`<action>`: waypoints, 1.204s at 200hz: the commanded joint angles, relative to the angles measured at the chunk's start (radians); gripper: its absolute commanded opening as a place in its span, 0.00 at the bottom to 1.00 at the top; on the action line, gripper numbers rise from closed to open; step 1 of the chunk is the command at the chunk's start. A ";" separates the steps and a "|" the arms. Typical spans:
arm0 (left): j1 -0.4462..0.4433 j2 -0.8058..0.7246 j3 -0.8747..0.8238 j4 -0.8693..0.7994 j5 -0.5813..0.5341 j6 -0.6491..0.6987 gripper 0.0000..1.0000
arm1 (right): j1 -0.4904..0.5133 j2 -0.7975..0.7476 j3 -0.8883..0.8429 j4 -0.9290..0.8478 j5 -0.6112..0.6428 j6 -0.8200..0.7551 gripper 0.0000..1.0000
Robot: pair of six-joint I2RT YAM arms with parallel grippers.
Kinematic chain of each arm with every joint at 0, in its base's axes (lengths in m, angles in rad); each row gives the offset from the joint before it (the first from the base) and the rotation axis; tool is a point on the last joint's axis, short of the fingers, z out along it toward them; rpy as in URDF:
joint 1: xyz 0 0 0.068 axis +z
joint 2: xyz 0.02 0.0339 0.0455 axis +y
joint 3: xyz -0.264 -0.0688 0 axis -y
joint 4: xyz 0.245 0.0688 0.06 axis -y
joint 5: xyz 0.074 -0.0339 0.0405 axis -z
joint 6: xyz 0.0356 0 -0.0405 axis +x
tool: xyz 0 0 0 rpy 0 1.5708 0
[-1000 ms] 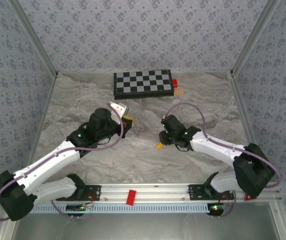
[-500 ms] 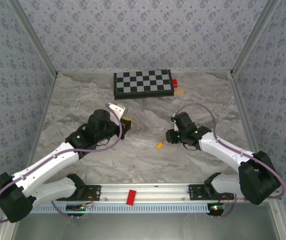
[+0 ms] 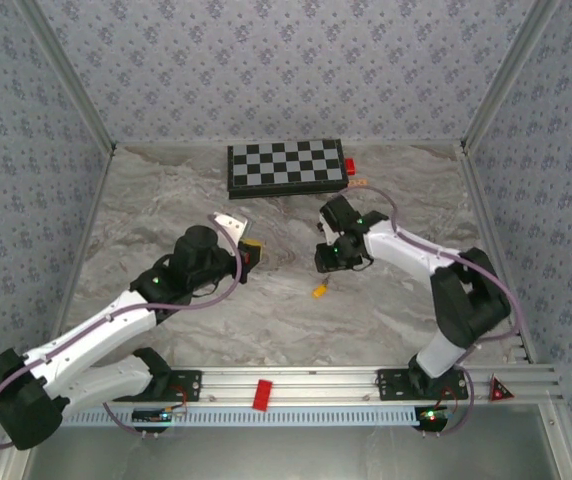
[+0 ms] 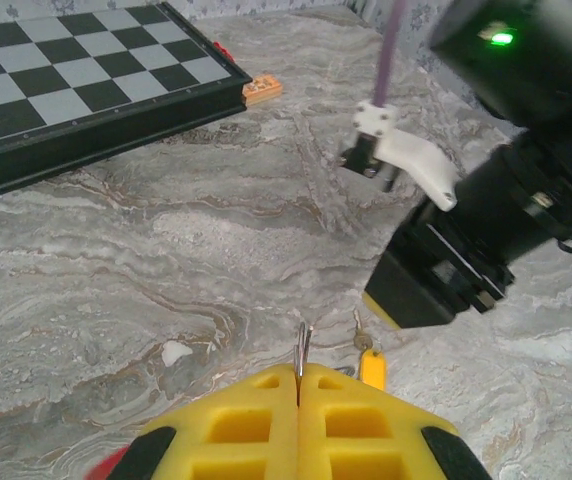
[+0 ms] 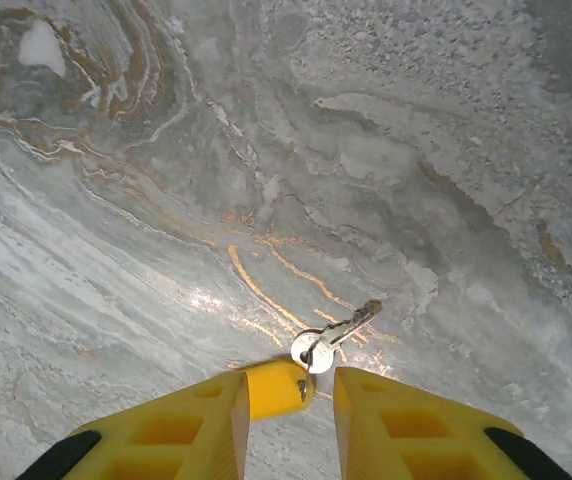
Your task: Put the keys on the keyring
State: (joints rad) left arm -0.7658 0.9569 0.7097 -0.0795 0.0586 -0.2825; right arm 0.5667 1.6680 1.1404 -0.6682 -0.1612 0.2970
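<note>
At six o'clock in the left wrist view, the left gripper (image 4: 299, 385) is holding its yellow fingers pressed together on a thin metal sliver standing up between the tips. I am taking this to be the keyring (image 4: 302, 352) seen edge-on. Just beyond it, toward one o'clock, the key (image 4: 371, 368) is lying flat on the table (image 4: 166, 250).

The right gripper (image 5: 288, 388) is hanging over that key with its fingers (image 5: 196, 430) apart, straddling the yellow head. The silver blade is pointing away toward two o'clock in the right wrist view.

The step in hand looks like picking up the key. The head is sitting closer to the finger at seven o'clock, so the gripper is needing a small shift to centre it. It should then be coming down until the pads are level with the head. A slow pinch on the yellow part alone is the safer choice, leaving the silver end free for the keyring, because a flat key may skid on smooth stone.

Farther off, at eleven o'clock in the left wrist view, the chessboard (image 4: 76, 90) and an orange brick (image 4: 262, 90) are lying well apart from the work.
</note>
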 commanded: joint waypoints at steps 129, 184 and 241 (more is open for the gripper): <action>-0.007 -0.141 -0.120 0.119 0.017 -0.020 0.00 | 0.005 0.414 0.436 -0.534 -0.006 -0.191 0.25; -0.007 -0.157 -0.135 0.127 0.017 -0.022 0.00 | 0.023 0.480 0.472 -0.539 -0.008 -0.197 0.23; -0.008 -0.153 -0.141 0.136 0.018 -0.023 0.00 | 0.022 0.495 0.472 -0.554 -0.017 -0.210 0.13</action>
State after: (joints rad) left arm -0.7677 0.8169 0.5735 0.0059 0.0601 -0.2905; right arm 0.5877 2.1452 1.5925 -1.1748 -0.1726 0.1051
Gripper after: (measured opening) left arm 0.060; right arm 0.130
